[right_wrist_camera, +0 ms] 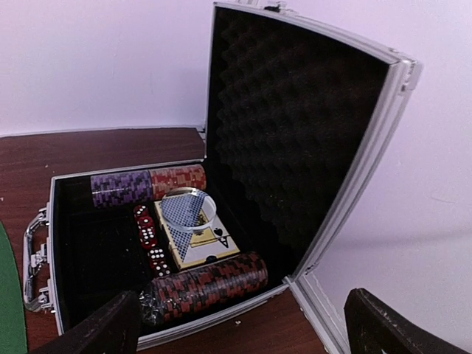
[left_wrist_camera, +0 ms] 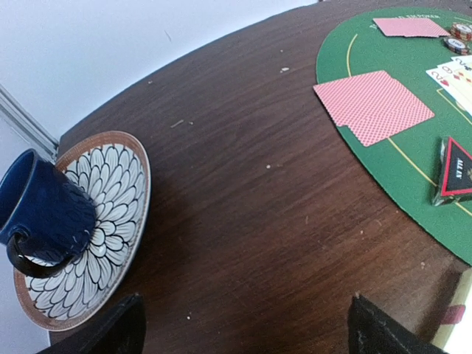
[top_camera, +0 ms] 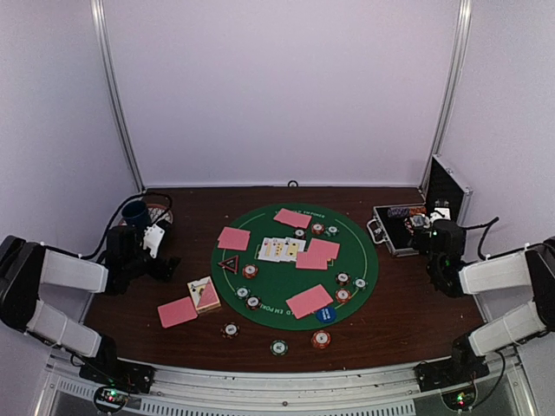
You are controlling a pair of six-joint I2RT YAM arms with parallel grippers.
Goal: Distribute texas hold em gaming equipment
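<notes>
Pink-backed cards (top_camera: 233, 238) lie in pairs round the green mat (top_camera: 277, 282), and one pair (top_camera: 177, 312) lies off it at the front left. Face-up cards (top_camera: 279, 250) lie at the mat's centre. Striped chips (top_camera: 250, 270) are scattered on the mat, and three chips (top_camera: 278, 347) lie on the table in front of it. My left gripper (top_camera: 166, 263) is open and empty over bare table left of the mat (left_wrist_camera: 247, 335). My right gripper (top_camera: 427, 244) is open and empty in front of the open case (right_wrist_camera: 243, 324).
The open black-and-silver case (right_wrist_camera: 295, 147) holds chip rolls (right_wrist_camera: 203, 284), red dice (right_wrist_camera: 147, 236) and a boxed deck (right_wrist_camera: 195, 236). A blue mug (left_wrist_camera: 44, 210) stands on a patterned plate (left_wrist_camera: 110, 221) at the back left. A deck (top_camera: 205, 295) lies by the mat's left edge.
</notes>
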